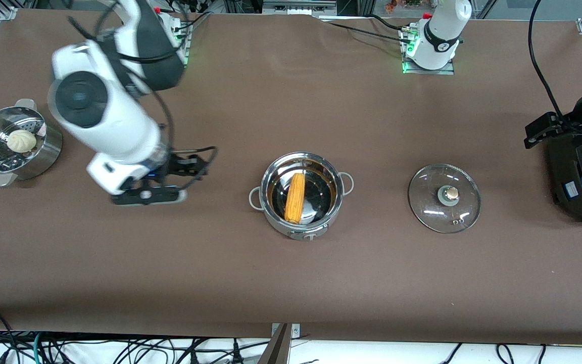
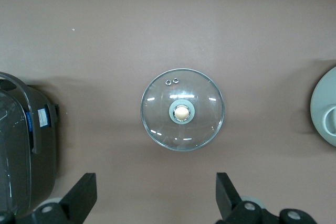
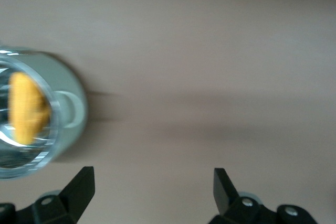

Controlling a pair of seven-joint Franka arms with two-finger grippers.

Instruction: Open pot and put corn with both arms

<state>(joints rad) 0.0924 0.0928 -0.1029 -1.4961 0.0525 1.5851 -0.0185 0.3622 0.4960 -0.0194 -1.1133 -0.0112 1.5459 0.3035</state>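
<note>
The steel pot (image 1: 321, 225) stands uncovered at the table's middle, and the yellow corn (image 1: 295, 198) lies inside it. The pot's glass lid (image 1: 444, 198) rests flat on the table beside it, toward the left arm's end. My right gripper (image 1: 144, 195) hangs open and empty over bare table between the steamer basket and the pot. The right wrist view shows its open gripper (image 3: 154, 184), with the pot (image 3: 71, 109) and corn (image 3: 26, 107) off to one side. My left gripper (image 1: 541, 130) is raised and open near the rice cooker; the left wrist view shows this open gripper (image 2: 156, 190) and the lid (image 2: 182, 109).
A steel steamer basket (image 1: 43, 151) with a white bun (image 1: 21, 140) stands at the right arm's end. A black rice cooker (image 1: 581, 182) sits at the left arm's end, also in the left wrist view (image 2: 21, 145). Cables run along the table's front edge.
</note>
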